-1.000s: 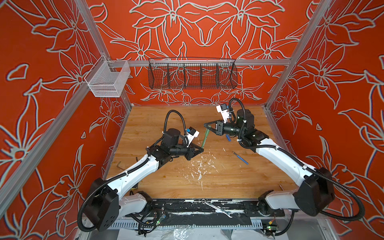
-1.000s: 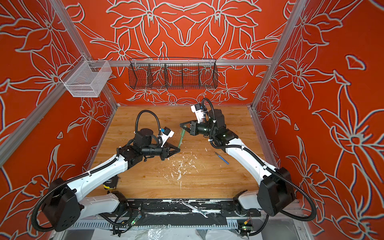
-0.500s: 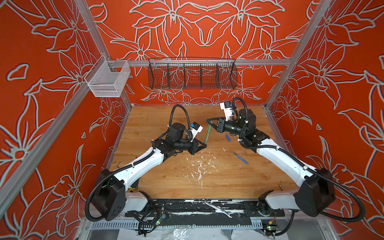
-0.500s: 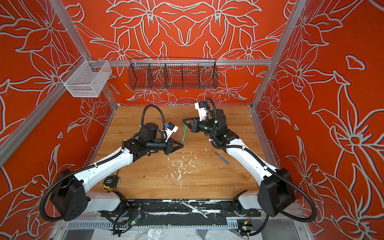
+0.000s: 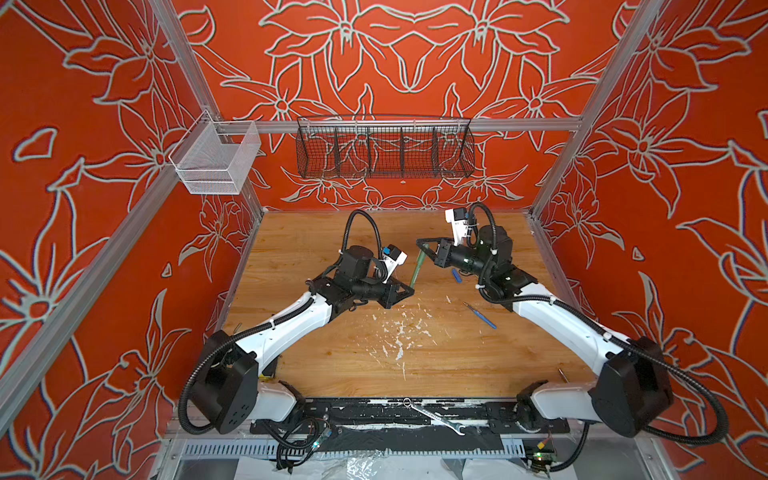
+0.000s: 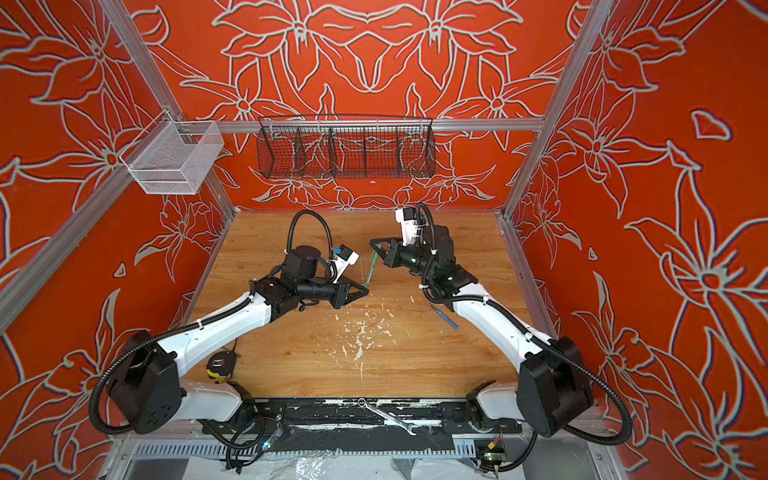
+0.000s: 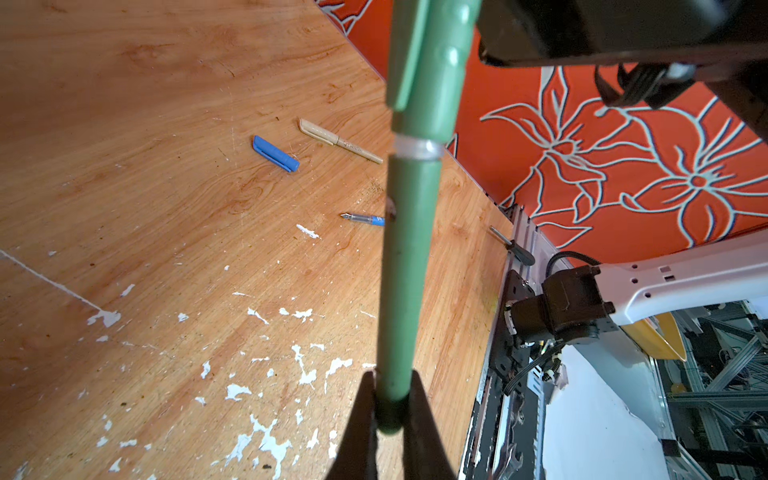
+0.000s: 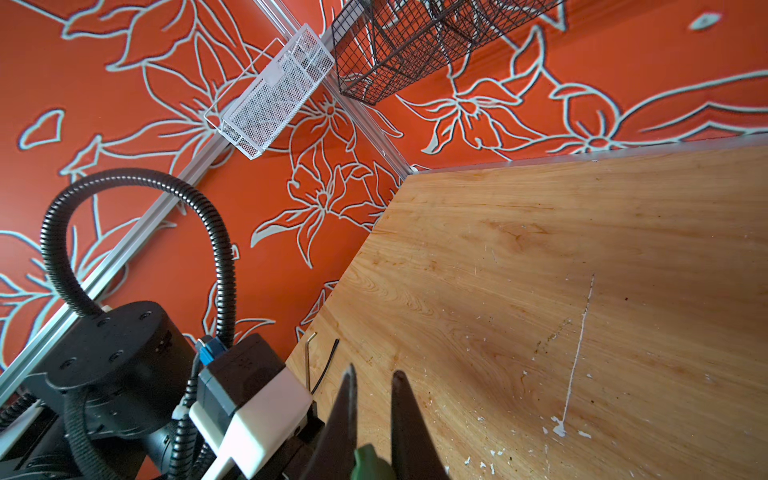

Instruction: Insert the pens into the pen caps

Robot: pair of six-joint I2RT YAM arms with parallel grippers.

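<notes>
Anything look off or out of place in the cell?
White flecks scattered across the middle of the wooden table look like chipped finish. A silver wrench lies loose on the black rail in front, off the table.

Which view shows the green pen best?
The left wrist view: the green pen fills it, cap on. Both top views show it small; the right wrist view shows only its end.

The left tool (image 7: 391, 388) grips the green pen (image 7: 409, 249), green cap (image 7: 428, 62) on it.
</notes>
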